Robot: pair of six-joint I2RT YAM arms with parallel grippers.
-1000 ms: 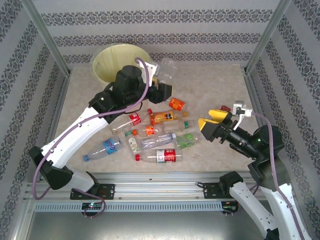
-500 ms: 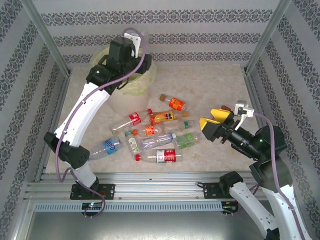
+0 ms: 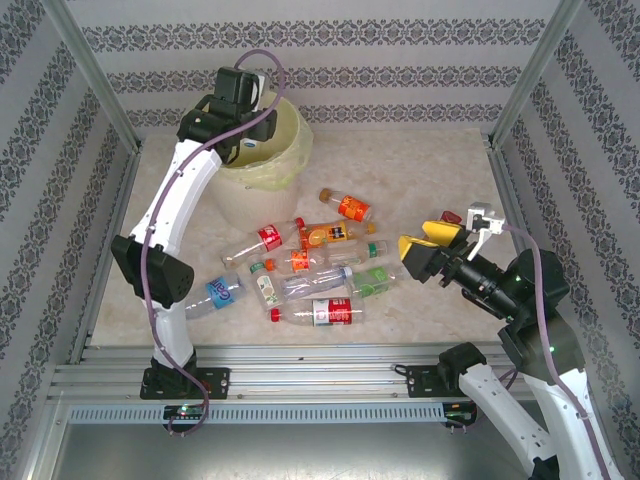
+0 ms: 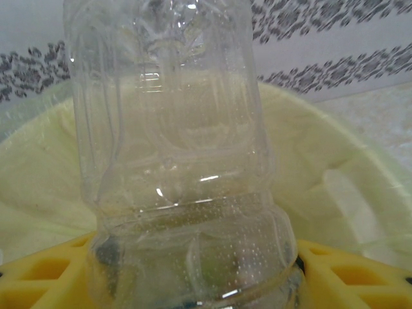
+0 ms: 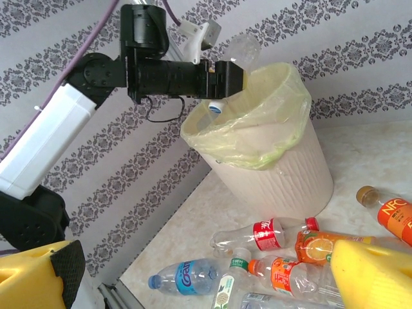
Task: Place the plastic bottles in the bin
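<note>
The pale marbled desk (image 3: 420, 170) carries the bin (image 3: 245, 205), standing upright. The plastic bottles (image 3: 318, 236) lie on their sides in a loose cluster in front of the bin and to its right. 1 blue-labelled bottle (image 3: 215, 292) lies straight in front of it, and 1 orange-labelled bottle (image 3: 350, 207) lies nearest on its right.

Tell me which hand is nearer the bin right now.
Left. The left hand is above the bin at its mouth, gripping a clear bottle. The right hand is open, well off to the right, with the bottle pile between it and the bin.
</note>
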